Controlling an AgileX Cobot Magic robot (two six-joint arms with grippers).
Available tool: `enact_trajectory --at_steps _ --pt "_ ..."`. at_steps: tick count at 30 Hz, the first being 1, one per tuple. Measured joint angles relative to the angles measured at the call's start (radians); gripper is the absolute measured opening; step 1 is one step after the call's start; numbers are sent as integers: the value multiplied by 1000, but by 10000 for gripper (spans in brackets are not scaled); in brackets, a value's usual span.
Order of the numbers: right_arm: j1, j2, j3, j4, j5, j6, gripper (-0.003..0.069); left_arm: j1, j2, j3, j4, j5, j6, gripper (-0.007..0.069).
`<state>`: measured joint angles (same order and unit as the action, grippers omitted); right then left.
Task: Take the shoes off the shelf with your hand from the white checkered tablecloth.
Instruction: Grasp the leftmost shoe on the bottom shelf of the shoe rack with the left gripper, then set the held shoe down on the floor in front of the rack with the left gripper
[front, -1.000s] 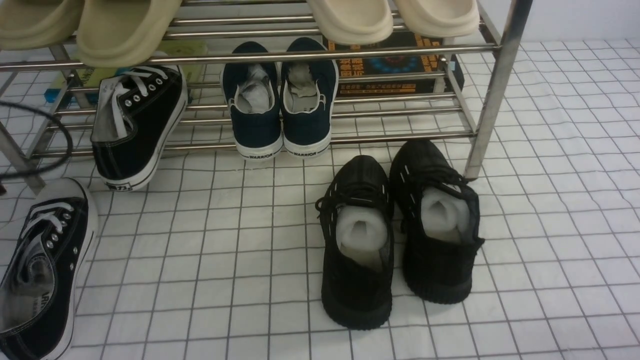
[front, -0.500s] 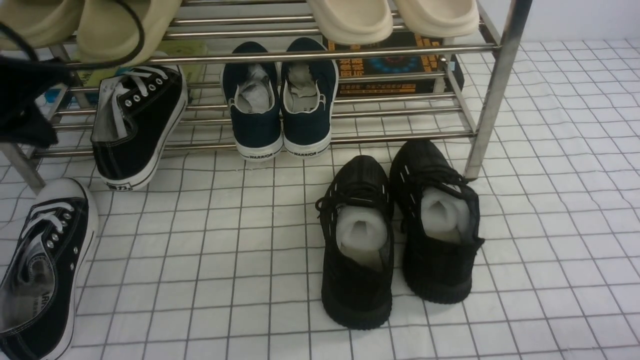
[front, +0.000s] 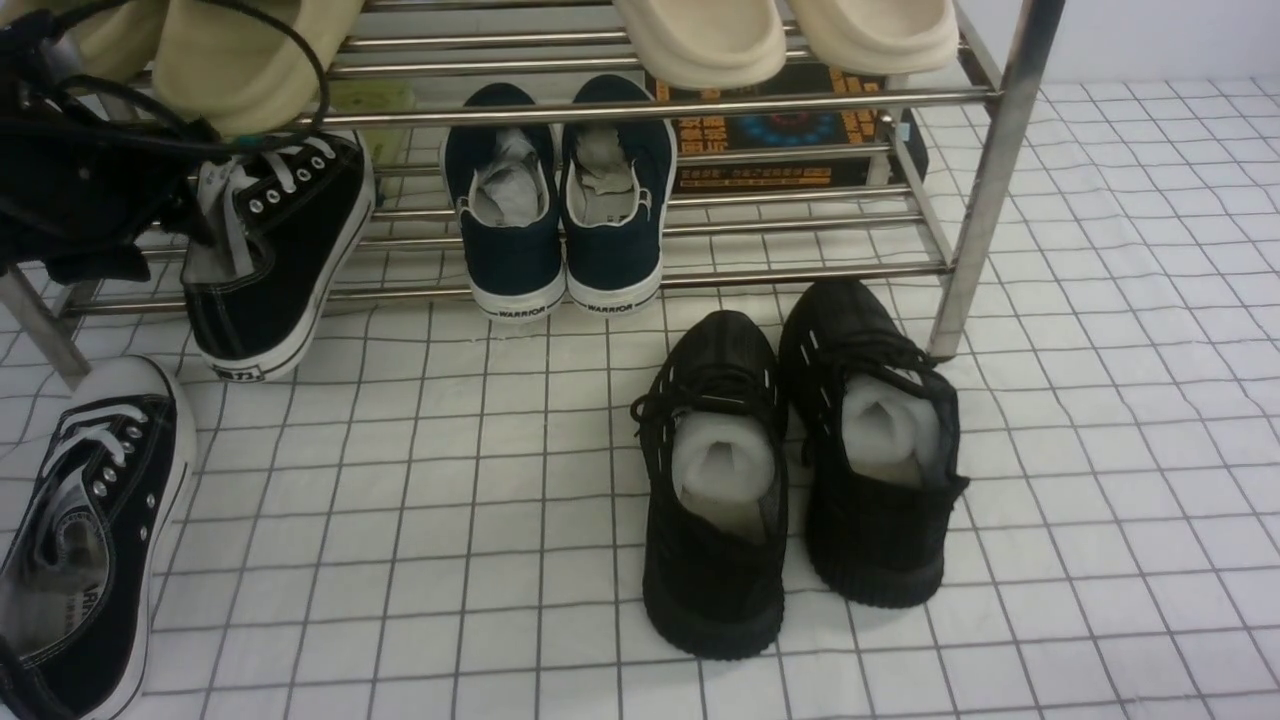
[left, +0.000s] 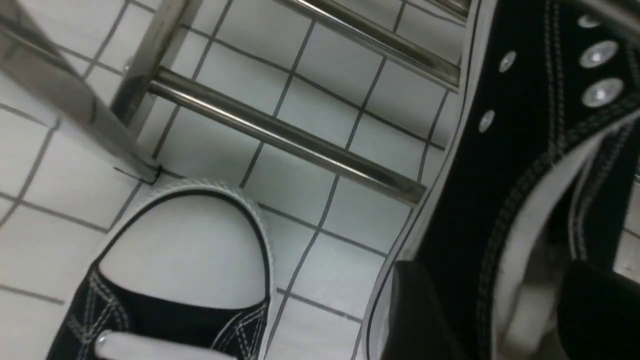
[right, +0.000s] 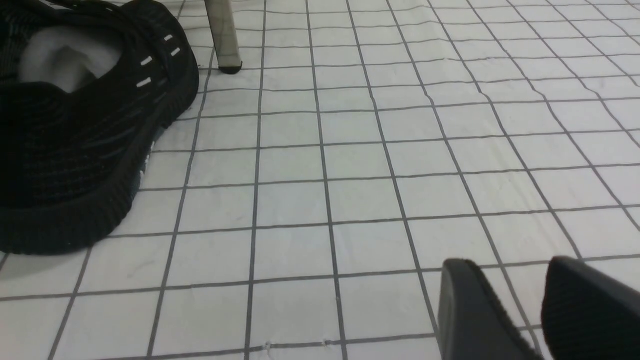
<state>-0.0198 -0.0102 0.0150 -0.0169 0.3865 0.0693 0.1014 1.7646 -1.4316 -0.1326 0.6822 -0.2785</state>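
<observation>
At the shelf (front: 800, 272) left end we note a canvas shoe (front: 275, 260), toe rearward, heel overhanging; left gripper (left: 500, 300) gapes astride its collar; right gripper (right: 510, 272) gapes above tablecloth (right: 350, 175).

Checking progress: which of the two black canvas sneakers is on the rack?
The tilted sneaker on the rack's lowest bars; its mate lies on the tablecloth.
</observation>
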Motion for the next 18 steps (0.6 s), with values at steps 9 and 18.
enact_trajectory --at_steps 9,18 --pt "0 0 0 0 0 0 239 1 61 -1 -60 25 30 79" --pt "0 0 0 0 0 0 239 -6 -50 -4 19 284 54 16"
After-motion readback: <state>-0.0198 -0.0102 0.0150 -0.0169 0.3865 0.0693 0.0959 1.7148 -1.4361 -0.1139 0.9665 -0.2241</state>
